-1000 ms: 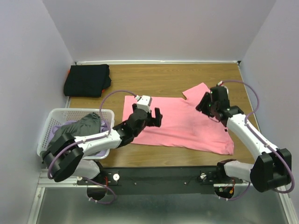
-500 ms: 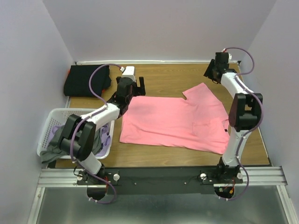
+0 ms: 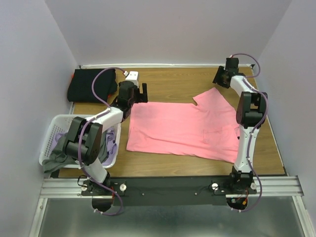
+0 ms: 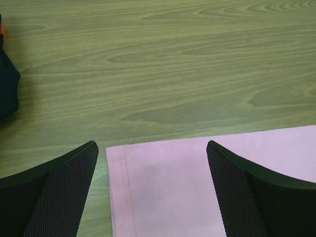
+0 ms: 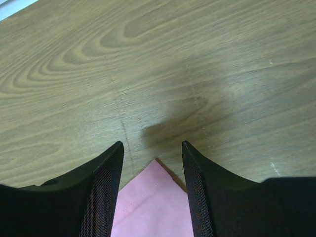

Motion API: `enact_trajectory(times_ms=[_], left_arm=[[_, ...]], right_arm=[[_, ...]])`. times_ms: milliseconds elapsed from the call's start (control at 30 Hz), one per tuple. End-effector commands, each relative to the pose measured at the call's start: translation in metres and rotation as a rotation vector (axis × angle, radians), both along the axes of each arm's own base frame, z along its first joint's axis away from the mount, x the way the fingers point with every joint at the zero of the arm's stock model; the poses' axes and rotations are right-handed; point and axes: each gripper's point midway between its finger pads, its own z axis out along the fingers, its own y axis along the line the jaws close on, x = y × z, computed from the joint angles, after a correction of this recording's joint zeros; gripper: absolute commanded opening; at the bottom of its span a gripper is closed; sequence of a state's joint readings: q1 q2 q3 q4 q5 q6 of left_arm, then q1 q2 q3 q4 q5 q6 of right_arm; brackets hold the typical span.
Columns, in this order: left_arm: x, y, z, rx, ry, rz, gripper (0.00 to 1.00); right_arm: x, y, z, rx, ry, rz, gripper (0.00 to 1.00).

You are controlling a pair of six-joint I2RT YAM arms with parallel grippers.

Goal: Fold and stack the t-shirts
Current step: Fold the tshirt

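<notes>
**Well: one tee folded, pink tee spread, first fold made**

Both of my grippers are empty. The left gripper (image 4: 152, 148) has its jaws spread wide over the far left corner of the pink tee (image 3: 182, 128); the right gripper (image 5: 152, 145) has its jaws partly apart, with the pointed tip of the pink tee's far right sleeve just below the gap. Nothing is pinched in either one; the left fingertips hang above the cloth, and I cannot tell whether the right ones touch it or hang just over it.

As I read it, I am lining up to take the two far corners, and the first fold of the pink tee is already made. It lies flat in the middle of the table (image 3: 173, 81), with its near right part a little rumpled.

Done so far: the black tee (image 3: 92, 84) sits folded in the far left corner, the start of the stack. Left to do: finish folding the pink tee and carry it over there; then the grey tee (image 3: 54, 159) heaped in the basket (image 3: 84, 117) at the near left, with more cloth under it.

In the way: the left arm reaches over the basket.
</notes>
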State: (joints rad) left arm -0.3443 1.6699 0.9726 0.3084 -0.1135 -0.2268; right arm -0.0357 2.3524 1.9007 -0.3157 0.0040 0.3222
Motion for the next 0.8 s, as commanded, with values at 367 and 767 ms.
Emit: enact_trajectory(times_ms=[367,767], left_arm=[[0.006,0.008,-0.002,0.041,0.024,0.008,0.98],[0.016,0.017,-0.022,0.076,0.076,0.068,0.98]], right_arm=[[-0.010,0.013,-0.029,0.032,0.059,0.076,0.57],[-0.029,0.020,-0.035,0.050,0.095,0.110,0.56]])
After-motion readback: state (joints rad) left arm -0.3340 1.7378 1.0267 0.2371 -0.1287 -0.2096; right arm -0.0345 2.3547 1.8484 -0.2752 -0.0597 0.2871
